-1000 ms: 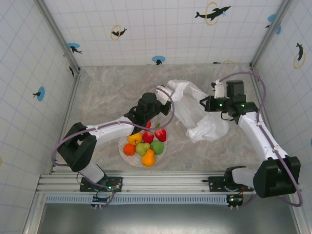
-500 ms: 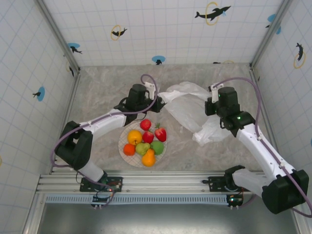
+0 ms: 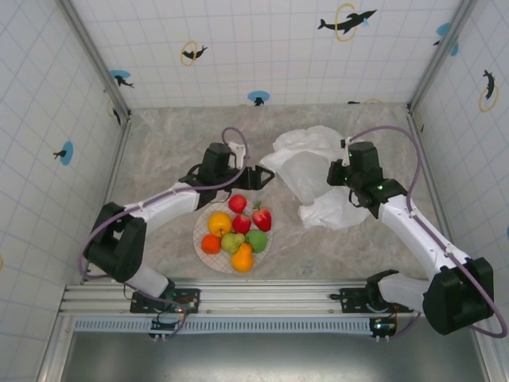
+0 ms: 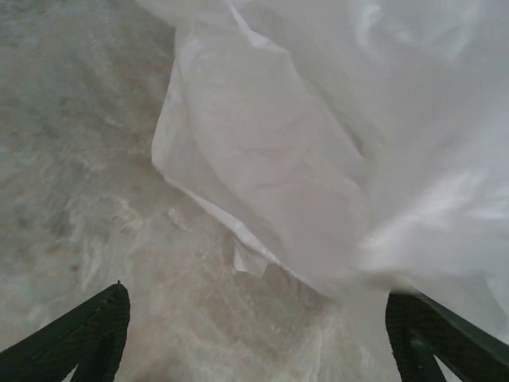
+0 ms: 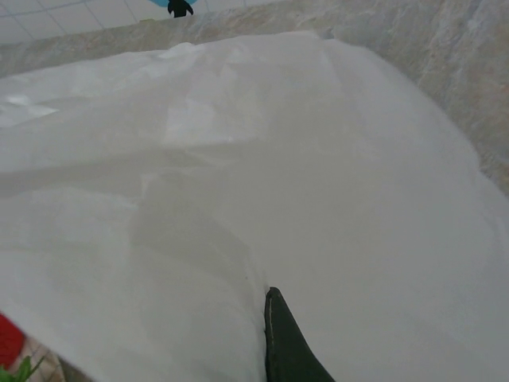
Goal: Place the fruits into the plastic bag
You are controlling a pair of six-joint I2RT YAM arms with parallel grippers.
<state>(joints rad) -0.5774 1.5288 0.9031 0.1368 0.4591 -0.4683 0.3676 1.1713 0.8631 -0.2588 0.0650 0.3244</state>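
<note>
Item: plastic bag [image 3: 312, 169], white, thin, translucent and heavily wrinkled, lying crumpled on the marble-patterned table [image 3: 167, 151] right of centre in the top view, much larger than any fruit; mouth and handles not distinguishable. Contents to load: the fruits [image 3: 236, 227], about eight glossy pieces in red, orange and green, heaped on a round plate [image 3: 198, 232] at lower centre, just left of and below the bag; none appears to be bagged yet. Step in hand, as judged: letting go of the bag's rim to fetch a fruit. Left gripper [image 3: 256, 177] points at the bag's left edge, its fingers [image 4: 87, 334] spread wide with a loose fold hanging just above the gap and nothing clamped. Right gripper [image 3: 334, 175] sits over the bag's middle; one finger [image 5: 282, 342] shows with plastic draped round it, so whether it pinches the film cannot be told. Handling advice: close the left fingers on a fruit on the plate next; handle the bag gently, since the film looks slippery and easily torn; keep the opening facing the plate.
</note>
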